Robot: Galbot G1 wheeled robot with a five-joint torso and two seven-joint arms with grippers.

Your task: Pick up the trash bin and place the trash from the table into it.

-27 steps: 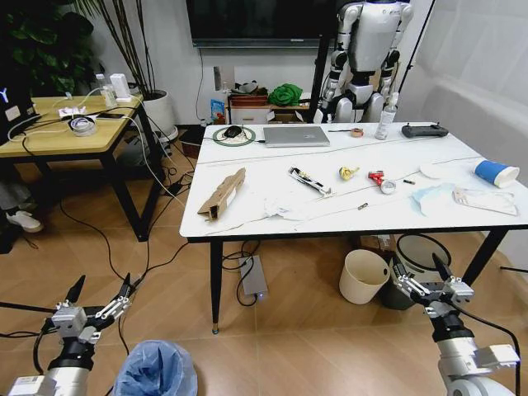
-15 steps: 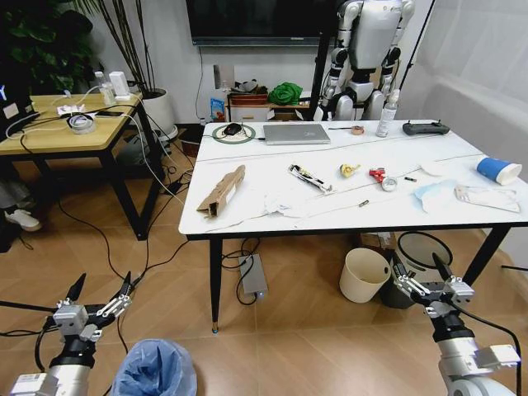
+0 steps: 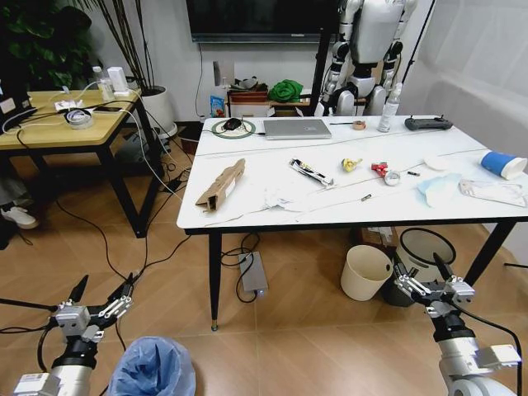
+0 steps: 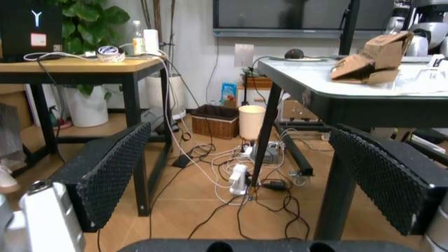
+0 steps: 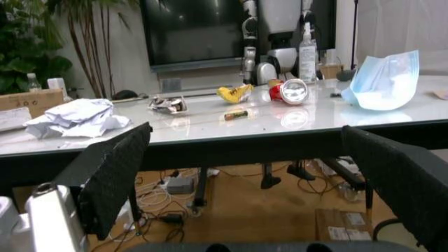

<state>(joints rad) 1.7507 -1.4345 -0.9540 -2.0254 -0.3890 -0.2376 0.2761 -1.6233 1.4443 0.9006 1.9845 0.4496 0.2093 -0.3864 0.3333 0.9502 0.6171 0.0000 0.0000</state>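
Both arms are held low in front of the table [image 3: 247, 216], nothing gripped. Left gripper [image 3: 92, 302]: fingers spread apart, empty, hung above the floor just beside the trash bin [image 3: 153, 368], which sits on the floor at the lower left with its blue bag puffed over the rim. Right gripper [image 3: 425, 280]: fingers also apart, empty, seen low near the cream bin [image 3: 365, 273] and the black bin [image 3: 422, 247] under the table's right side.

Trash is spread on the tabletop: torn cardboard box [image 3: 221, 186] near the left edge, crumpled paper [image 3: 279, 198] mid-table, blue cup [image 3: 502, 164] and mask [image 3: 436, 189] on the right. A laptop [image 3: 296, 128] lies at the far side.
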